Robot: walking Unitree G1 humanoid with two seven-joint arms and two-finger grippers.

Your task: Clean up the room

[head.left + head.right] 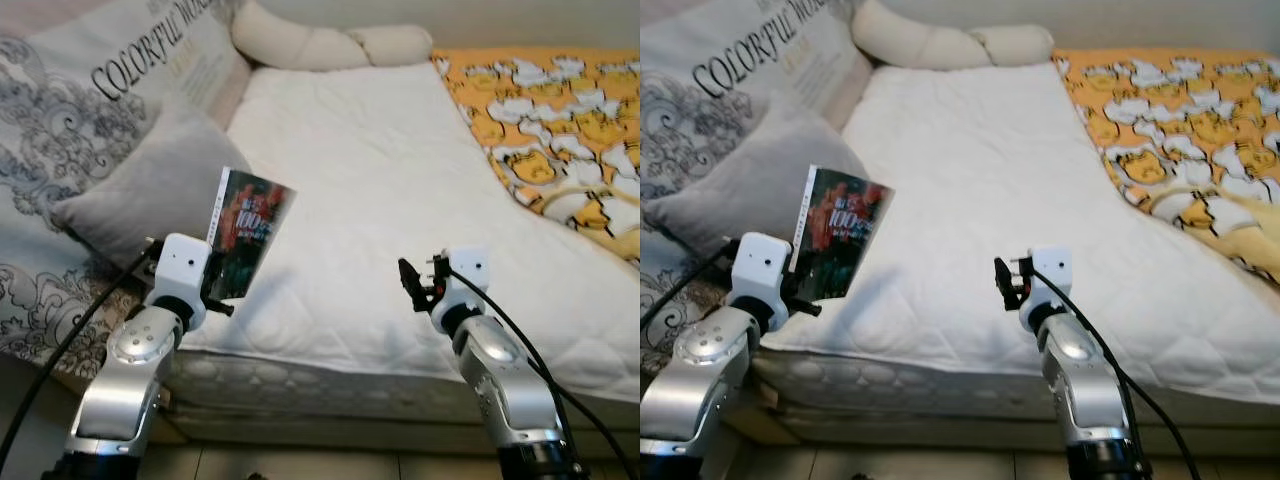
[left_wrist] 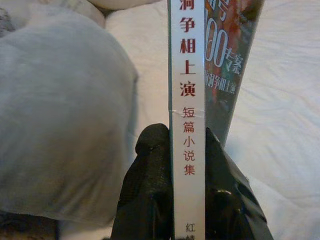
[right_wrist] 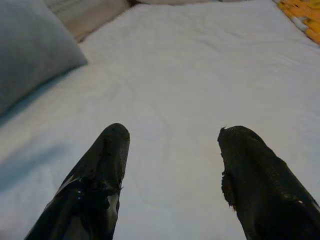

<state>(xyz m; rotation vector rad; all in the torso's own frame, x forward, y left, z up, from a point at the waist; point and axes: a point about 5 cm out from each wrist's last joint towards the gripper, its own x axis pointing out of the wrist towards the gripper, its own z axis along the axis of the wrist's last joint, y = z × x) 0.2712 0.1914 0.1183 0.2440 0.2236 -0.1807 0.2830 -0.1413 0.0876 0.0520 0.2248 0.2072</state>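
A book (image 1: pixel 249 230) with a dark cover and a white spine stands upright above the bed's front left edge. My left gripper (image 2: pixel 187 165) is shut on the book, one black finger on each side of the spine (image 2: pixel 186 100). My right gripper (image 3: pixel 172 145) hovers open over the white mattress pad (image 1: pixel 380 200) near the front edge, and nothing lies between its fingers (image 3: pixel 102 170).
A grey pillow (image 1: pixel 150 185) lies just left of the book, with a printed pillow (image 1: pixel 90 110) behind it. A cream bolster (image 1: pixel 330 42) lies at the head of the bed. An orange patterned blanket (image 1: pixel 560 130) covers the right side.
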